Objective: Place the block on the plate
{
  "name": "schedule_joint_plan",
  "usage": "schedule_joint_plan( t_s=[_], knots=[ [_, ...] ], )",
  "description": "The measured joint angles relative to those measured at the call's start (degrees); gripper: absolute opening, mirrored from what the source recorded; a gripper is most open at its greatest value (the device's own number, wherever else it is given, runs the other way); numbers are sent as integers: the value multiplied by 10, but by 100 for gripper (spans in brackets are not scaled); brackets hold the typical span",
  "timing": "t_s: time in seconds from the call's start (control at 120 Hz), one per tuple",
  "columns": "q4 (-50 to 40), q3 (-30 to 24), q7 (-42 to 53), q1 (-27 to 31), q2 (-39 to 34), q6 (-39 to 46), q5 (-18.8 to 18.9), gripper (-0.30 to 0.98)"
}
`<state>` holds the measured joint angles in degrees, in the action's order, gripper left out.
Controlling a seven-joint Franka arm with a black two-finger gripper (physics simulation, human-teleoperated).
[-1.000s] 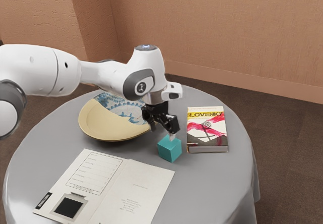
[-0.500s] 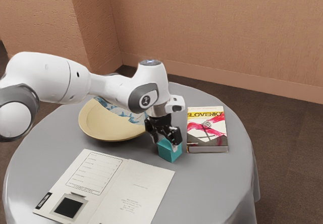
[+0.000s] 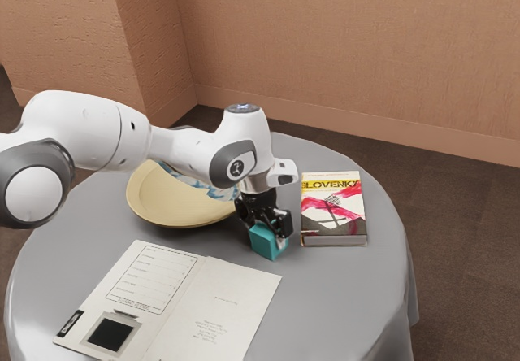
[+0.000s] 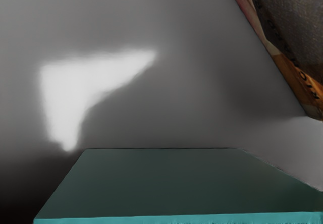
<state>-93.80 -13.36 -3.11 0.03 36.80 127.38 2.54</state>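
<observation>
Going from the exterior view's left, the booklet (image 3: 158, 300) is lying open on the bench (image 3: 329, 300), on the camera side of the plate (image 3: 146, 202). The plate is sitting flat and is receiving nothing yet. To its right, the end effector (image 3: 267, 232) is now reaching lower than half a second ago, and its fingers are apparently pinching the block (image 3: 264, 245) from two sides. The block is showing a slight turn and a small shift toward the plate, which is suggesting that the closing fingers are squaring it up. It is standing near the plate, apart from it, and is seemingly still resting on the bench. The book (image 3: 333, 215) is lying farther right of the plate, showing no movement.

In my judgement, the task is passing from approach to grasp, with lift and transfer remaining outstanding. The next move is calling for a straight lift, clearing the plate's raised rim before lowering. A shallow grip is risking a slip; a low carry is risking a knock against the rim.
</observation>
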Motion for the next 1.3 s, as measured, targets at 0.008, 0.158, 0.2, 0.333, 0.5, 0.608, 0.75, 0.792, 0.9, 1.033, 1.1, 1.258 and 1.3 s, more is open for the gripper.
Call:
schedule_joint_plan(
  t_s=[0.008,0.158,0.2,0.333,0.5,0.608,0.75,0.792,0.9,1.033,1.1,1.258,1.3],
  knots=[
    [0,0,0,0,0,0,0,54],
    [1,-1,-2,-2,-1,1,0,45],
    [1,-1,-3,-2,-2,1,0,43],
    [1,-2,-6,-5,-7,-1,1,40],
    [2,-2,-13,-11,-39,-14,2,39],
    [23,-4,-19,-11,-75,-45,6,38],
    [129,4,-20,16,-82,-132,38,38],
    [133,15,-19,35,-81,-148,43,39],
    [133,32,-16,68,-70,-177,49,39],
    [133,33,-11,90,-45,-192,49,39],
    [137,32,-8,96,-30,-194,49,40],
    [146,29,1,115,2,-192,49,40],
    [161,27,5,121,16,-191,50,40]
  ],
)
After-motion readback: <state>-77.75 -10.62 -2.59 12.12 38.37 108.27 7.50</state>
